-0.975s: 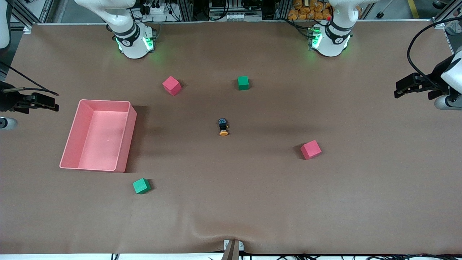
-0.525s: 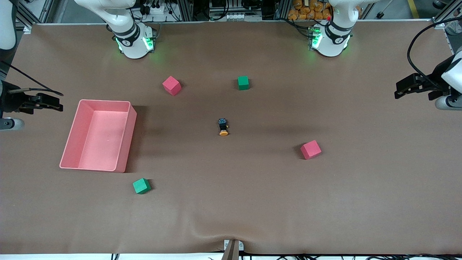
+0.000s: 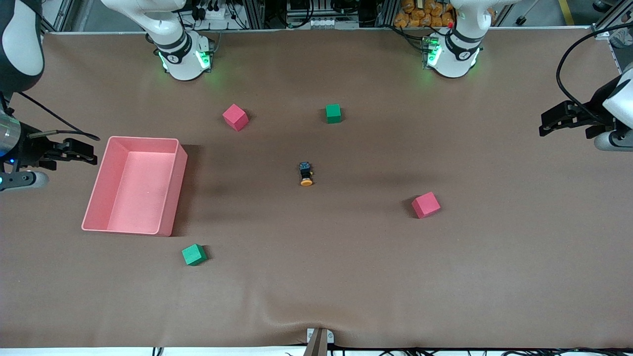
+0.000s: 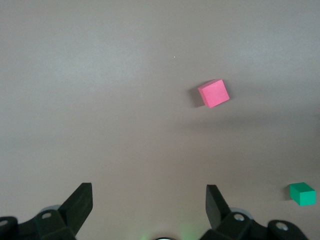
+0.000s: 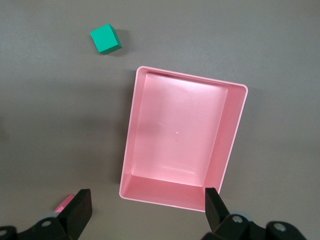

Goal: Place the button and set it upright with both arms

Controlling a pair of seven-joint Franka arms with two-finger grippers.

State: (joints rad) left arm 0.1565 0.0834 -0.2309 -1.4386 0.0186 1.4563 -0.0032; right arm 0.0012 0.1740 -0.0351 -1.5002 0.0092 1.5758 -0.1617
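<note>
Brown table [image 3: 445,277] — button [image 3: 306,174], cubes, pink bin [image 3: 170,198].

Even overhead light, soft shadows beside pink bin [image 3: 173,148] and cubes; all views sharp.

We see both wrist views cut their own grippers off at six o'clock, and a pink cube [image 5: 63,204] sits half-hidden beside the right gripper's finger [image 5: 80,207].

Two pink foam cubes [image 3: 235,117] [image 3: 426,204], two green foam cubes [image 3: 333,113] [image 3: 194,254], one pink rectangular plastic bin [image 3: 170,190], one small orange-capped black push-button [image 3: 306,174], and two white jointed robot arms [image 3: 170,34] [image 3: 462,34].
</note>
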